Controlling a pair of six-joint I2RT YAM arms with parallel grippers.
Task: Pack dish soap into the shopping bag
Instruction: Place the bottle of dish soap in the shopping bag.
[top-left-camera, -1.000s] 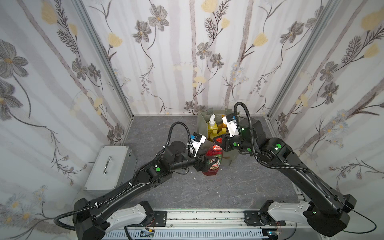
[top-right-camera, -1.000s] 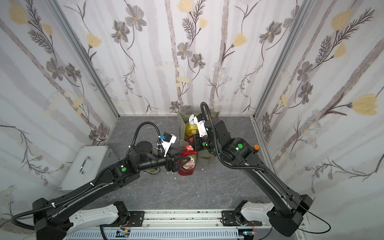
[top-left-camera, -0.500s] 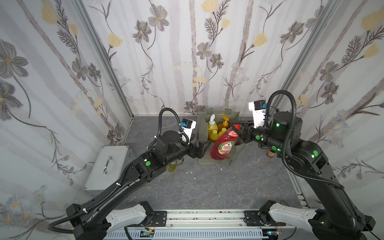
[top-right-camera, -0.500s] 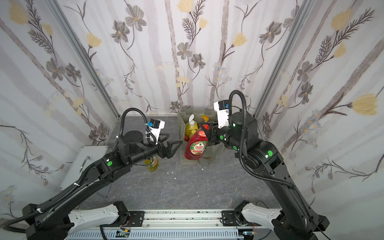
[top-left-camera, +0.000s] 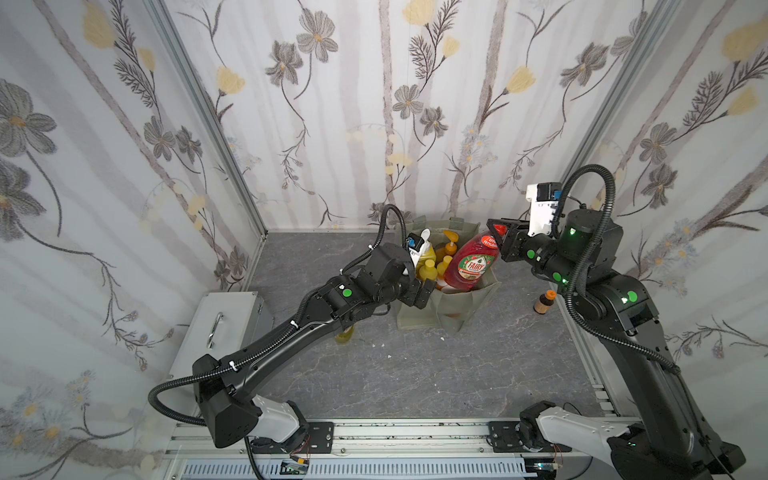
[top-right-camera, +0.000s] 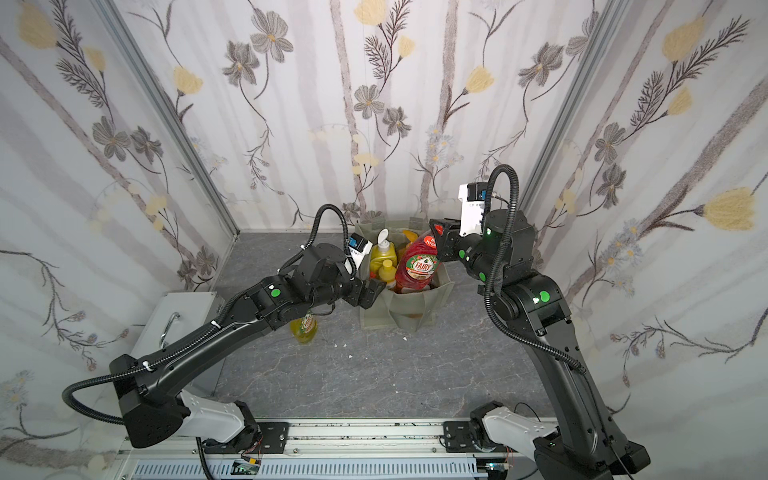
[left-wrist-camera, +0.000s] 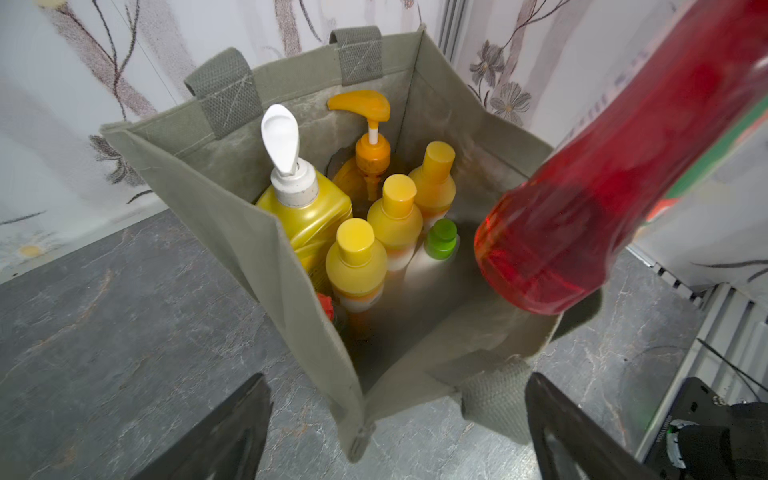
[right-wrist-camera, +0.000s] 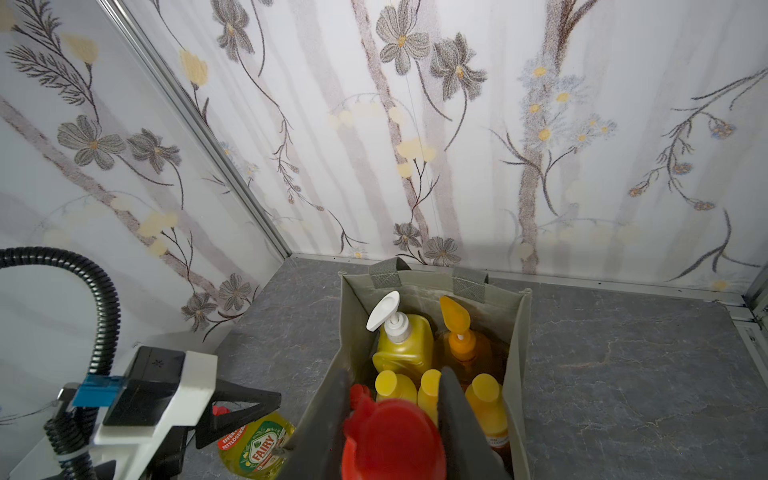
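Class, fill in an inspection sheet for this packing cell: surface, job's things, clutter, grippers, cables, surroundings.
Surface: grey marbled tabletop, a few white specks.
Job's things: shopping bag upright, at least six bottles standing inside; red bottle tilted over its opening; yellow-green bottle on the tabletop beside the bag.
Clutter: grey metal box; small brown orange-capped bottle near the right arm.
Grippers: left gripper open and empty by the bag's corner; right gripper shut on the red bottle's cap.
Cables: black hoses loop above both wrists.
Surroundings: floral walls; front rail.
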